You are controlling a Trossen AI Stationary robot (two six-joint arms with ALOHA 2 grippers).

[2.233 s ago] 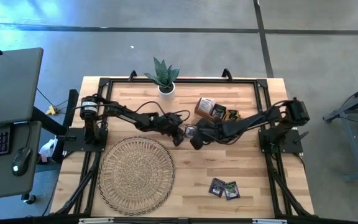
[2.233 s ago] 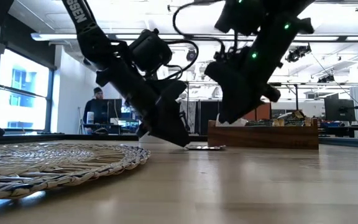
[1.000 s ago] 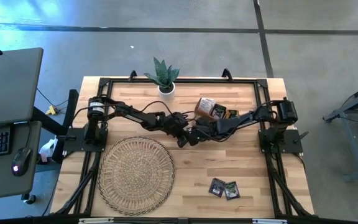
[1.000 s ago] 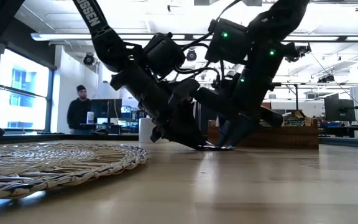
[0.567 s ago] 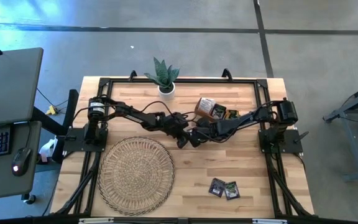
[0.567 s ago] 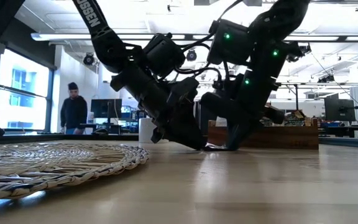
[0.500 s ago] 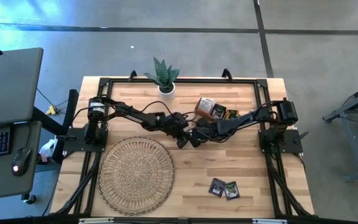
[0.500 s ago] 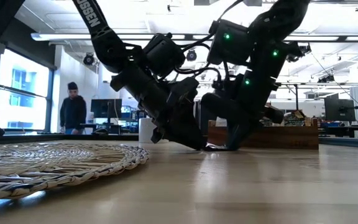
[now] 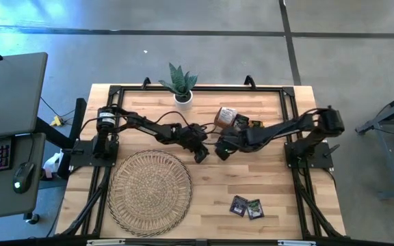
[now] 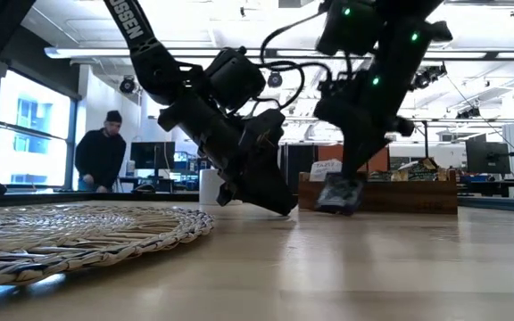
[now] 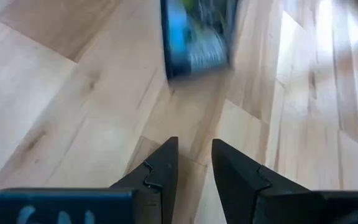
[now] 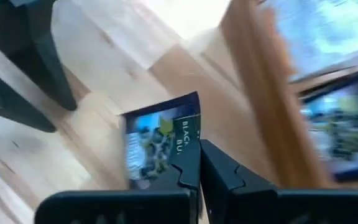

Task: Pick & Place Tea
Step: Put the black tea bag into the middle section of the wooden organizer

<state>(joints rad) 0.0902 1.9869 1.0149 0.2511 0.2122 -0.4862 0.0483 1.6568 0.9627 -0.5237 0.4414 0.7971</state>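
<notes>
From overhead I look straight down on the whole table (image 9: 265,179), both arms reaching toward its middle. My low camera sits at tabletop height, facing level across the wood into the room behind. Each wrist camera looks past its own fingers, close to the boards. The dark sachet (image 12: 157,148) sits near the middle of my right wrist picture and also appears in the left wrist picture (image 11: 197,34)

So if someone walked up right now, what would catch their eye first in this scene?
Probably the two dark arms meeting mid-table: the right gripper has its jaws shut on a dark tea sachet lifted just clear of the wood, while the left gripper hovers beside it, tilted toward the table. Next, the big round woven mat at the front left, and the small potted plant at the back edge.
</notes>
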